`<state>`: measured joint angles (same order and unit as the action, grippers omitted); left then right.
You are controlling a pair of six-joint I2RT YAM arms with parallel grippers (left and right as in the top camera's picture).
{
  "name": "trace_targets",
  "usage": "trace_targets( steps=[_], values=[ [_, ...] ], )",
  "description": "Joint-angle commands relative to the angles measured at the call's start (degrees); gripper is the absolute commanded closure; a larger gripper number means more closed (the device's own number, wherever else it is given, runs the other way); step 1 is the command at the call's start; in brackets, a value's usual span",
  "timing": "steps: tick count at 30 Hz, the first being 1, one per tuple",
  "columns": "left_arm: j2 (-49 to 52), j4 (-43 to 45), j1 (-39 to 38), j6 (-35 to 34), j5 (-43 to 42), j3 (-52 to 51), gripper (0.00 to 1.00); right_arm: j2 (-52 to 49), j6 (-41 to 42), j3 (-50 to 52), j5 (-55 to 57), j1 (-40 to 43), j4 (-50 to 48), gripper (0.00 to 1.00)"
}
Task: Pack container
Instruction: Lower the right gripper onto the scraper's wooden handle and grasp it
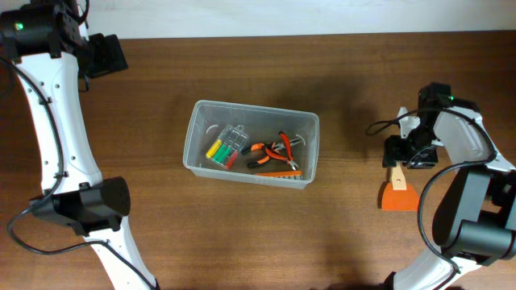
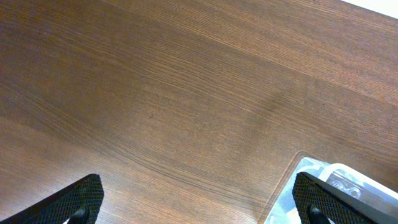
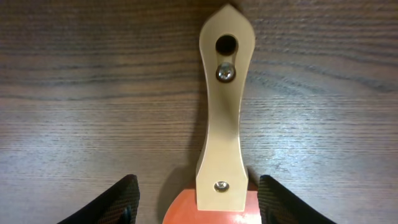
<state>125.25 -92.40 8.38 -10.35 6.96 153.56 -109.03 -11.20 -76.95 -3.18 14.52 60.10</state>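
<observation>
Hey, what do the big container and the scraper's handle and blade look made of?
The container looks like translucent, slightly frosted plastic; the brown table shows hazily through it. The scraper handle is smooth matte tan, plastic or painted wood, with two metal screws. The blade is orange, probably plastic; little shows.

I have the container (image 1: 254, 105) sitting about mid-table (image 1: 242, 242). Inside it, the screwdriver case (image 1: 227, 145) lies toward the left and the pliers (image 1: 274, 151) lie just to its right, near the middle. Well off to the right of the container, a scraper (image 1: 399, 193) lies flat on the table, its handle (image 3: 224, 106) pointing toward the back. My right gripper (image 1: 401, 161) hangs over that handle, which runs between the two fingers (image 3: 118, 202) with a gap on either side. My left gripper (image 1: 103, 55) is at the far back left, well apart from the container.
</observation>
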Motion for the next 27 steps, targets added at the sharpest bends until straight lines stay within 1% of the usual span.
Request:
trace_targets(
  steps=[1, 6, 11, 18, 22, 25, 27],
  values=[
    [-0.52, -0.04, 0.28, -0.52, 0.39, 0.94, 0.01, 0.66, -0.94, 0.85, -0.61, -0.26, -0.98, 0.38],
    [-0.52, -0.04, 0.26, -0.52, 0.39, 0.94, 0.01, -0.44, -1.05, 1.03, 1.51, -0.24, -2.75, 0.37],
    [-0.52, -0.04, 0.26, -0.52, 0.39, 0.94, 0.01, -2.97, -2.93, 1.20, 1.88, -0.26, -4.90, 0.35],
    [-0.52, -0.04, 0.26, -0.52, 0.39, 0.94, 0.01, -6.34, -3.58, 1.22, 2.49, -0.26, -5.55, 0.35],
    [-0.52, -0.04, 0.26, -0.52, 0.39, 0.94, 0.01, -6.64, -3.56, 1.22, 2.80, -0.26, -5.55, 0.37],
    [-0.52, -0.04, 0.26, -0.52, 0.39, 0.94, 0.01, -6.64, -3.37, 1.22, 2.82, -0.24, -5.35, 0.42],
    [-0.52, -0.04, 0.26, -0.52, 0.39, 0.94, 0.01, -6.64, -3.37, 1.22, 2.82, -0.24, -5.25, 0.42]
  ],
)
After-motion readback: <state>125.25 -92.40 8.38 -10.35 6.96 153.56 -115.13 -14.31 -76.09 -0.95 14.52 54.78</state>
